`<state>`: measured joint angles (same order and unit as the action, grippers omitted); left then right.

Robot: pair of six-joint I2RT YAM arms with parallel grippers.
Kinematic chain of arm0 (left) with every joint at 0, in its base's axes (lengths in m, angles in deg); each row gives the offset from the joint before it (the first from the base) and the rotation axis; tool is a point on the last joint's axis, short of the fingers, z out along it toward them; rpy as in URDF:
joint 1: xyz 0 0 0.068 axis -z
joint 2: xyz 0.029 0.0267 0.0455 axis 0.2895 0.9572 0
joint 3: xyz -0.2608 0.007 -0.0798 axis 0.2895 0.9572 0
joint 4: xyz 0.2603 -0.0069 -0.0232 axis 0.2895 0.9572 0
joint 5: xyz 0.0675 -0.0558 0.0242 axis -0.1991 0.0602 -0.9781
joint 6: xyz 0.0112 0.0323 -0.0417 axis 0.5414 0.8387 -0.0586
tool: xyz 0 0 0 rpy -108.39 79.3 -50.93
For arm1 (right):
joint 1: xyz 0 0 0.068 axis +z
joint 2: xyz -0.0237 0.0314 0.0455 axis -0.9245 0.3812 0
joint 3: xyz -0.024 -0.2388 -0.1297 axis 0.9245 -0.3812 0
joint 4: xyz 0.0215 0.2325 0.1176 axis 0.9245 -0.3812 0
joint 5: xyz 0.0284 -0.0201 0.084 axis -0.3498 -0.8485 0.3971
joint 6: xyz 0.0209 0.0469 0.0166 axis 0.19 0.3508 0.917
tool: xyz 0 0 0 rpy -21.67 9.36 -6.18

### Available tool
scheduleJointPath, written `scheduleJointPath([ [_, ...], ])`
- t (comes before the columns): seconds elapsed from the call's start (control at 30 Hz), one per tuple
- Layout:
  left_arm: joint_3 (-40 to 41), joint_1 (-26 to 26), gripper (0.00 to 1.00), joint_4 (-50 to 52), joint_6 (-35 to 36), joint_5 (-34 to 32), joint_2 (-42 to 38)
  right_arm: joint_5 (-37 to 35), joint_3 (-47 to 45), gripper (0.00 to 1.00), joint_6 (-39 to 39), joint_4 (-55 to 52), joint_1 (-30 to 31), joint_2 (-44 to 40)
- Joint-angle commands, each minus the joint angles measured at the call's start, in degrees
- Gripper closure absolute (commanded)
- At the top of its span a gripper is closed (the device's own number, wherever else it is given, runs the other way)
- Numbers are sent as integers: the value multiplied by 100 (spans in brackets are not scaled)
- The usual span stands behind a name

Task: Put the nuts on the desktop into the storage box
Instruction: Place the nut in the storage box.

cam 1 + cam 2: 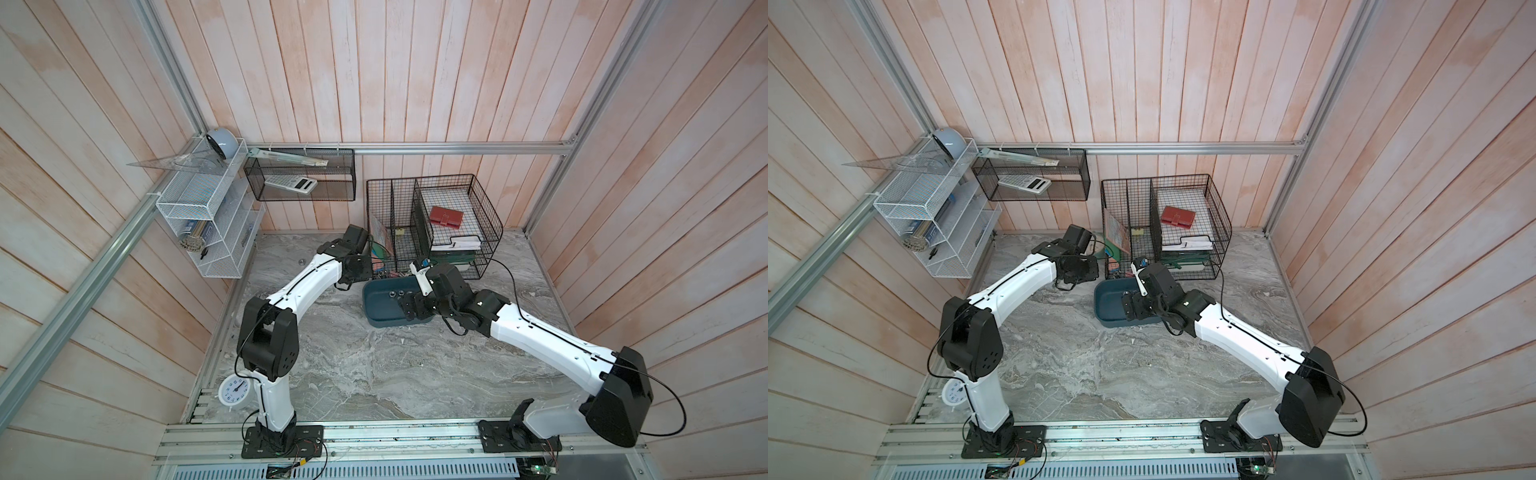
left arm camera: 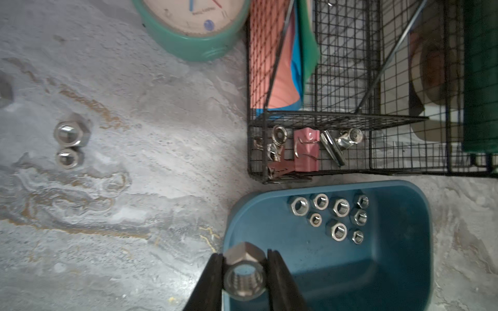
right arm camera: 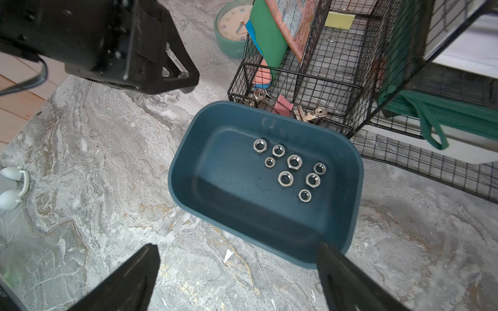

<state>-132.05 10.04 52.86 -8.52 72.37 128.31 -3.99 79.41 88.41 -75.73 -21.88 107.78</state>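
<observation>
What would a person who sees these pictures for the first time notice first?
The left gripper pinches a large steel nut right by the rim of the blue box. Eight nuts lie together on the box floor, and two more nuts sit side by side on the marble desktop.

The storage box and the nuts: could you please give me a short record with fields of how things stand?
storage box: on the desktop, beside the wire organiser
nuts in box: eight, loose on its floor
nuts on desktop: at least two, side by side
left end effector: shut on a nut, at the box's rim
right end effector: open, empty
</observation>
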Motion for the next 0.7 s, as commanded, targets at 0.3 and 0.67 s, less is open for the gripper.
scheduleJointPath([
  [0.3,-496,547,76,-38,-37,424,1012,-398,-449,2,264,-253,-80,-571],
  [0.67,-661,690,76,-172,-91,611,1586,-411,-609,2,358,-383,-108,-733],
])
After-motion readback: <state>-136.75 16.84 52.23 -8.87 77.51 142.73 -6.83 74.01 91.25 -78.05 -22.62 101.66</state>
